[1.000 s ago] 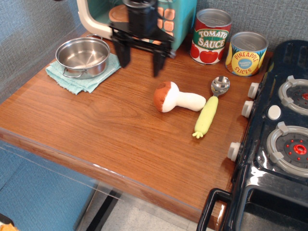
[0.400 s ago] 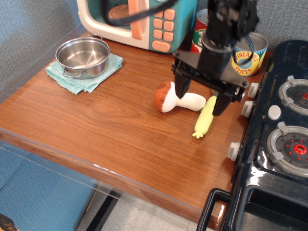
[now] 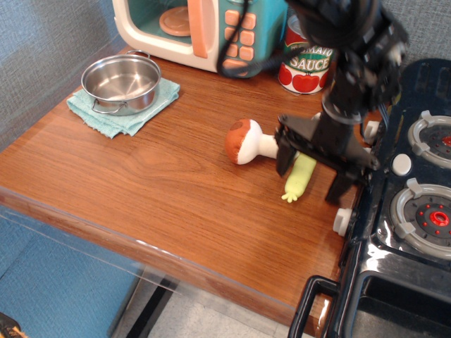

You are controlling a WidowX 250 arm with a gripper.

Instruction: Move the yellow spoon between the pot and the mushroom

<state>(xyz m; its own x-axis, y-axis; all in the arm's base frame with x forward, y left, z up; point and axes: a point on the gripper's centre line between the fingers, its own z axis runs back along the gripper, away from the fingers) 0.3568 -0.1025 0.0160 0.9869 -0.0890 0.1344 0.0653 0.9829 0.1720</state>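
Note:
The yellow spoon (image 3: pixel 299 179) lies on the wooden table right of the mushroom; only its pale yellow-green handle shows, the silver bowl is hidden behind the arm. The mushroom (image 3: pixel 248 143) lies on its side, brown cap to the left, stem partly hidden by the gripper. The steel pot (image 3: pixel 121 82) stands on a teal cloth at the back left. My black gripper (image 3: pixel 311 176) is open, its two fingers (image 3: pixel 285 156) spread wide, hanging over the spoon's handle at the table's right edge.
A toy microwave (image 3: pixel 204 28) stands at the back. A tomato sauce can (image 3: pixel 306 67) stands right of it; the arm hides what is behind it. A dark toy stove (image 3: pixel 409 211) with knobs borders the table on the right. The teal cloth (image 3: pixel 113 116) lies under the pot.
The gripper has travelled from the back near the microwave, right and forward, to above the spoon by the stove. It stays open. The spoon, mushroom and pot have not moved.

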